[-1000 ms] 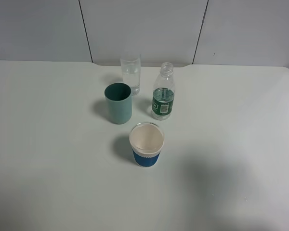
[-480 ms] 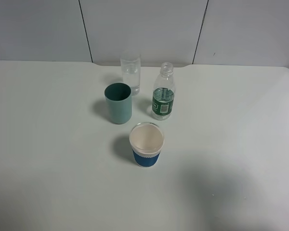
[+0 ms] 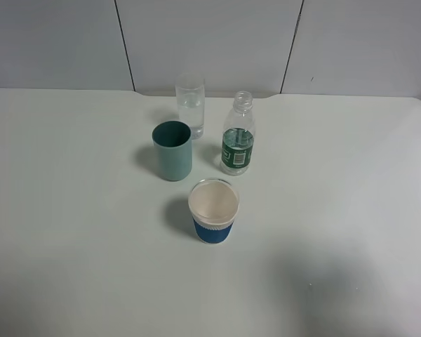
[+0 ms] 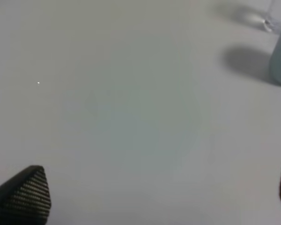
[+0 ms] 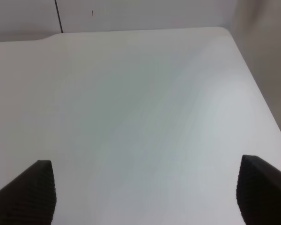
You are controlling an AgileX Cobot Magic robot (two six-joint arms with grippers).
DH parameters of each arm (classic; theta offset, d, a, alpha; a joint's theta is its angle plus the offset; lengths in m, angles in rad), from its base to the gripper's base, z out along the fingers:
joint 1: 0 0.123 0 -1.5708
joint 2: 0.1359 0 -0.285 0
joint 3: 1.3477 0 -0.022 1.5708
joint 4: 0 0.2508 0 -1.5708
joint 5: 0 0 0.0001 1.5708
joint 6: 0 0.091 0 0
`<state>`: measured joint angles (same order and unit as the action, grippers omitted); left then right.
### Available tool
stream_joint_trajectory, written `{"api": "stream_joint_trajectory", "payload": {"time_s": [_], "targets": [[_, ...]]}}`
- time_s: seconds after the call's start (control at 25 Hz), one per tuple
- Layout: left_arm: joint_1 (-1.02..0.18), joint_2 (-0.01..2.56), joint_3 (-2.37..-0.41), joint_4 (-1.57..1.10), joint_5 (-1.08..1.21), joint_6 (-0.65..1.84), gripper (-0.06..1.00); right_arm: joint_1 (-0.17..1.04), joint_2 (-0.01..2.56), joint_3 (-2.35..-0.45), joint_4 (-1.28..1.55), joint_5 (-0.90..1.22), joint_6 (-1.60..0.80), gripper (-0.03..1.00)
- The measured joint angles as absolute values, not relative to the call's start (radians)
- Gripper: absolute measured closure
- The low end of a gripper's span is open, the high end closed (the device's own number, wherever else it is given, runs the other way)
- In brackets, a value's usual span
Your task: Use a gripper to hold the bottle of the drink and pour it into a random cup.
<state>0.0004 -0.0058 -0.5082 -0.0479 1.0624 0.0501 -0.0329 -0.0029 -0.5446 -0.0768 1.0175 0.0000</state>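
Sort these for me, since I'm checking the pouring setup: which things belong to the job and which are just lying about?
For the job:
- bottle, cap off
- clear glass
- teal cup
- paper cup with blue sleeve

Just lying about:
- nothing

- White table, matte, filling most of the view.
- Behind it, pale grey wall panels split by dark vertical seams.
- Soft, even light.
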Motion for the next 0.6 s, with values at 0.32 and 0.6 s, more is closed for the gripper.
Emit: {"api": "stream_joint_trajectory", "payload": {"time_s": [0.32, 0.6], "targets": [[0.0, -0.006, -0.508, -0.048, 1.062, 0.05, -0.05, -0.033, -0.003, -0.545, -0.076, 1.018, 0.0, 0.2], [0.0, -0.006, -0.508, -0.048, 1.062, 0.05, -0.05, -0.033, -0.003, -0.535, -0.076, 1.049, 0.0, 0.2]]}}
